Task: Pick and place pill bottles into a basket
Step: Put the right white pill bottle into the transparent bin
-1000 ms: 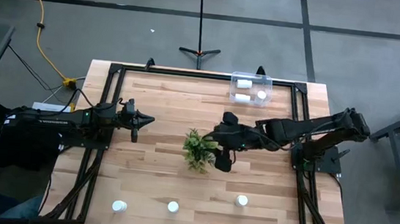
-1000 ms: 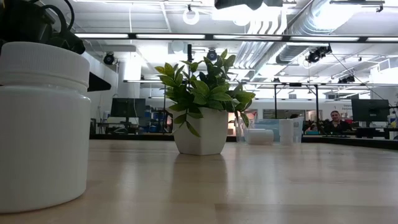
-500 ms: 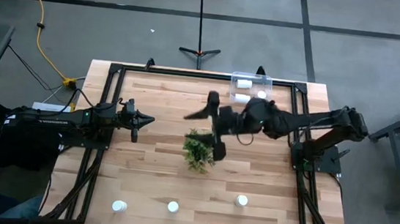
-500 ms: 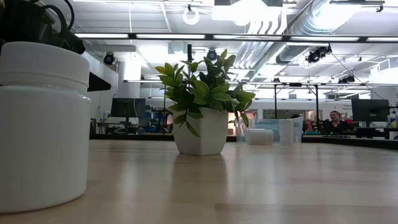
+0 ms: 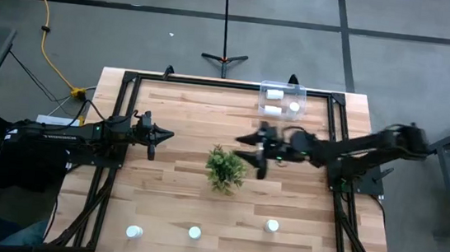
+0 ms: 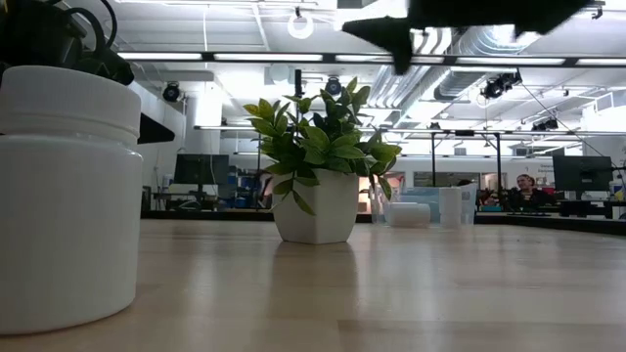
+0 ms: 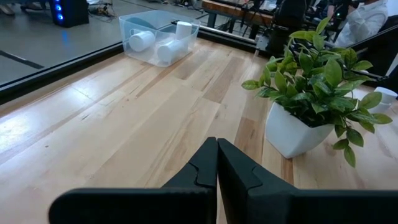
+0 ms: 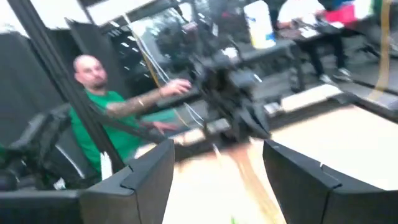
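- From above, your right gripper (image 5: 258, 148) hangs over the middle of the table with its fingers spread and nothing between them. The potted plant (image 5: 225, 168) sits just beside it, toward the near edge.
- The clear basket (image 5: 282, 100) is at the far edge, beyond that gripper, with three pill bottles (image 5: 274, 94) lying or standing inside it.
- Three more bottles stand along the near edge, well apart from both grippers: one at the left (image 5: 133, 232), one in the middle (image 5: 195, 233), one at the right (image 5: 272, 226).
- Your left gripper (image 5: 152, 137) waits over the table's left side, fingers pressed together and empty.
- At table height, one bottle (image 6: 67, 196) fills the left foreground. The plant (image 6: 315, 166) stands mid-table, and the basket (image 6: 411, 209) with its bottles shows far behind it. A dark gripper (image 6: 391, 34) crosses the top above the plant.
- In your left wrist view, the two fingers (image 7: 202, 168) meet over bare wood. The basket (image 7: 159, 37) lies far ahead with bottles in it, and the plant (image 7: 314, 87) is closer, off to one side.
- In your right wrist view, the fingers (image 8: 152, 168) stand wide apart. Beyond them you see the other arm (image 8: 227, 93) and a person in a green shirt (image 8: 102, 118), all blurred.
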{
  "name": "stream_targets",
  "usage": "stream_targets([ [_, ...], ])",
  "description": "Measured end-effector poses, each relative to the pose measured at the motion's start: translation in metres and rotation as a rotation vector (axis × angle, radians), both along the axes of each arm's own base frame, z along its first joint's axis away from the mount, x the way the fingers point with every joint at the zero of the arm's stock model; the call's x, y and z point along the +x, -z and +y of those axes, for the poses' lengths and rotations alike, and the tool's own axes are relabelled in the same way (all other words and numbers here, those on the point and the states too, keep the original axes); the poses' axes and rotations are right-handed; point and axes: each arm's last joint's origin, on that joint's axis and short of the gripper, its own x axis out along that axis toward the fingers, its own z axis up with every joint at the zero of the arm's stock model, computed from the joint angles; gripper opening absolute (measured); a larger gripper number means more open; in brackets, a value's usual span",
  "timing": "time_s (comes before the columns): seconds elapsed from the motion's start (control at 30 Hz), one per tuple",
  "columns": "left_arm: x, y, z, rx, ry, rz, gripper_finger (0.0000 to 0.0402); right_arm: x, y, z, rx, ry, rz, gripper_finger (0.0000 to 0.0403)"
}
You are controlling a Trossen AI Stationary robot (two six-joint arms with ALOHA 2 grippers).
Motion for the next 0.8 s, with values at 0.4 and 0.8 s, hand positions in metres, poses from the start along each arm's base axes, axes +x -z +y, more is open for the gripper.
stream_targets([
  [0.4, 0.000, 0.000, 0.000, 0.000, 0.000, 0.000, 0.0046, -0.100, 0.003, 0.023, -0.080, -0.105, 0.246, 0.0236],
  [0.8, 0.000, 0.000, 0.000, 0.000, 0.000, 0.000, 0.0046, -0.117, 0.021, 0.050, 0.058, -0.317, 0.471, 0.0236],
])
